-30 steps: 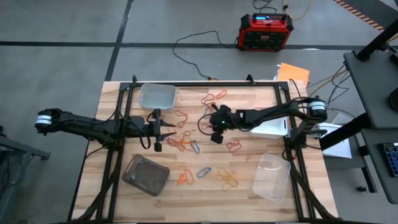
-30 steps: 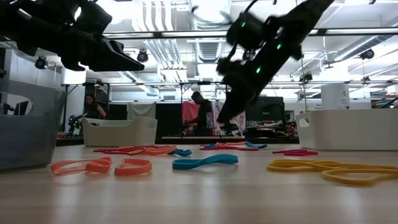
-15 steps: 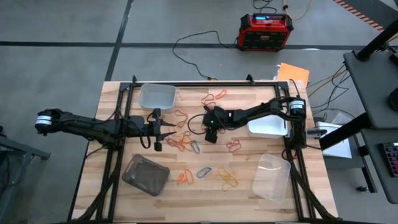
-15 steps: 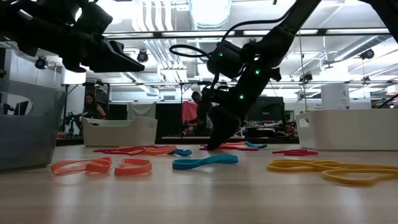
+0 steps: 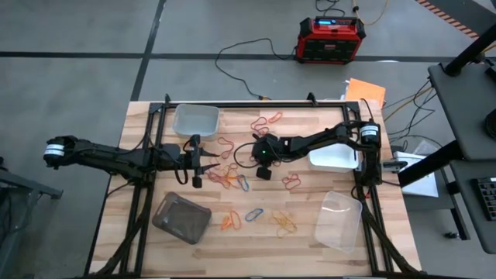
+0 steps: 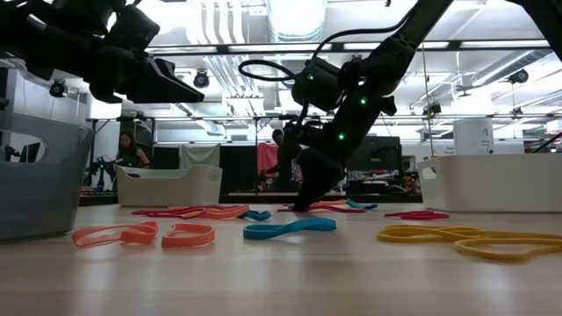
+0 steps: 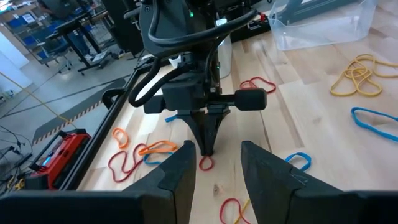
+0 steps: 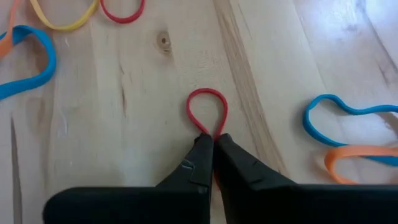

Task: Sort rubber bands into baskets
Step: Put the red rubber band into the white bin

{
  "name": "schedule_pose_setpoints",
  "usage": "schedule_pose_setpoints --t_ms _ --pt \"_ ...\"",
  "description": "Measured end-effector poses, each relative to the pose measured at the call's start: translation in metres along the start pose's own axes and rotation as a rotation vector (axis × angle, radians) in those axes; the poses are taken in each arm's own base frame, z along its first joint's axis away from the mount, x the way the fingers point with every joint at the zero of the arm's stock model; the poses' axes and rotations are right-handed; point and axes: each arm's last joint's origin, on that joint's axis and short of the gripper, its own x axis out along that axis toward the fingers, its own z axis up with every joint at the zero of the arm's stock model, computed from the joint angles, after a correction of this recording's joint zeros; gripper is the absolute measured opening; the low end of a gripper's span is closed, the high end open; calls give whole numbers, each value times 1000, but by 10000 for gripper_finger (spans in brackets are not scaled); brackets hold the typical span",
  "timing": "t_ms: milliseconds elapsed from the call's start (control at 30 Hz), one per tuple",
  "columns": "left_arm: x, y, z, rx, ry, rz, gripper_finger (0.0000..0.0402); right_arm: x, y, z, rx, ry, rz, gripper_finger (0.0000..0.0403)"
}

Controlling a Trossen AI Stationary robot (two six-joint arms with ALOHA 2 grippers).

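While a small red rubber band [image 8: 208,112] lay at the middle of the wooden table [image 5: 310,232], the right gripper [image 8: 212,144] pinched it, jaws together. At centre-left, the left gripper [image 5: 211,165] hovered, jaws apart.

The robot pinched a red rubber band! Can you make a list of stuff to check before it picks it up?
1. Right gripper closed on the red rubber band: ok, fingertips pinch the middle of the loop.
2. Band free of other bands: ok, nothing overlaps it.
3. Band lifted yet: not ok, it lies flat on the table.
4. Left gripper out of the way: cannot tell; it hovers open, close by.
5. White basket reachable: ok, beside the right arm.
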Motion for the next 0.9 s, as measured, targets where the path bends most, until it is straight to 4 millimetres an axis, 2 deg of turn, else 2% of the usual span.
schedule_pose_setpoints --t_ms 167,333,533,900 --pt "0 0 0 0 0 0 113 -23 2 6 -32 -19 10 9" --pt "0 0 0 -7 0 -1 113 -48 3 21 -65 -117 -29 8" --pt "0 0 0 -14 0 -1 113 -72 2 29 -81 -185 -59 8" --pt "0 0 0 -15 1 -1 113 -130 7 31 -113 -195 -283 8"
